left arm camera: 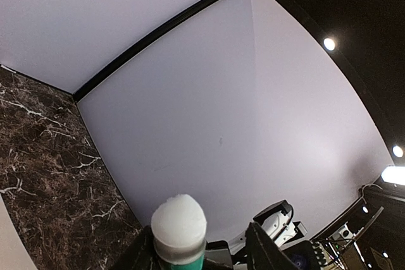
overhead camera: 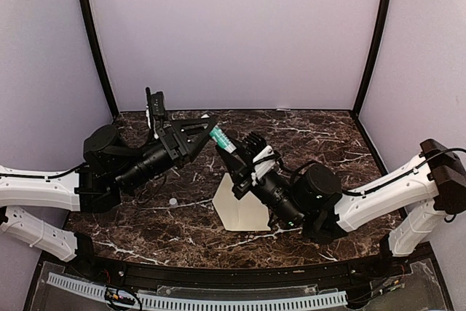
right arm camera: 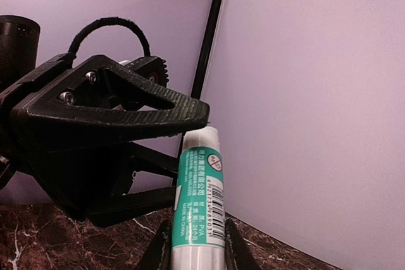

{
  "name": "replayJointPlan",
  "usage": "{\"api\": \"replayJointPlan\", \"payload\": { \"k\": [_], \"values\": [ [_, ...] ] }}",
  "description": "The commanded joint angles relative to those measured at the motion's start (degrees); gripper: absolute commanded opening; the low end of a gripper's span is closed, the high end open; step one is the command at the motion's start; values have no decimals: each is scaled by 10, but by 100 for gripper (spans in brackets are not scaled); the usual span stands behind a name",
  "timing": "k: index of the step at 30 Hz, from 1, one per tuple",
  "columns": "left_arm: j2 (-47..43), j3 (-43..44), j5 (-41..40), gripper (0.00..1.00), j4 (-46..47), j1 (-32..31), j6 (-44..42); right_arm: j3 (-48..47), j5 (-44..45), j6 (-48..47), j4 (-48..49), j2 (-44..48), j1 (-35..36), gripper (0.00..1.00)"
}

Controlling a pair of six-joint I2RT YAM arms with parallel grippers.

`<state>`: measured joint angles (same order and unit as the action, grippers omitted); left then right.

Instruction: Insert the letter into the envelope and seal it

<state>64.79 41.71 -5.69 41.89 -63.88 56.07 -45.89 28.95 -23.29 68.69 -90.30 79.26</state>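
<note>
The cream envelope (overhead camera: 240, 213) lies on the marble table under my right arm, with one pointed edge facing left. The bordered letter is not in view. My right gripper (overhead camera: 238, 158) (right arm camera: 193, 254) is shut on the lower body of a green-labelled glue stick (overhead camera: 222, 140) (right arm camera: 199, 200) and holds it tilted up above the table. The stick's bare white glue tip (left arm camera: 179, 219) is uncapped. It sits between the fingers of my left gripper (overhead camera: 212, 130) (left arm camera: 202, 254), which is open. One finger (right arm camera: 158, 112) rests at the tip and the other finger (left arm camera: 269, 248) stands apart.
A small white cap (overhead camera: 173, 201) lies on the dark marble table (overhead camera: 320, 132) left of the envelope. Pale walls with black corner posts close in the back and sides. A black rail runs along the near edge.
</note>
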Motion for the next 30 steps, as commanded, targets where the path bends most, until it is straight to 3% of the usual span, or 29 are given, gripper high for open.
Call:
{"api": "replayJointPlan", "payload": {
  "k": [1, 4, 8, 11, 15, 17, 21, 30],
  "values": [
    [-7, -1, -6, 45, 2, 4, -10, 9, -19, 12, 3, 18, 7, 0],
    [-3, 0, -5, 35, 1, 6, -8, 13, -23, 14, 3, 21, 7, 0],
    [-1, 1, 0, 11, 2, 8, -6, 16, -25, 14, 8, 22, 7, 0],
    [-1, -3, 3, 5, 6, 9, 0, 17, -26, 10, 22, 21, 7, 1],
    [2, -8, 16, 2, 24, 9, 18, 20, -42, 4, 46, 17, 7, 42],
    [4, -8, 29, 2, 32, 9, 27, 14, -46, -2, 52, 12, 7, 49],
    [8, -7, 47, 2, 40, 9, 40, 9, -52, -1, 71, -1, 7, 49],
    [5, -18, 55, 1, 54, 9, 55, 4, -47, -6, 106, -18, 7, 36]
  ]
}}
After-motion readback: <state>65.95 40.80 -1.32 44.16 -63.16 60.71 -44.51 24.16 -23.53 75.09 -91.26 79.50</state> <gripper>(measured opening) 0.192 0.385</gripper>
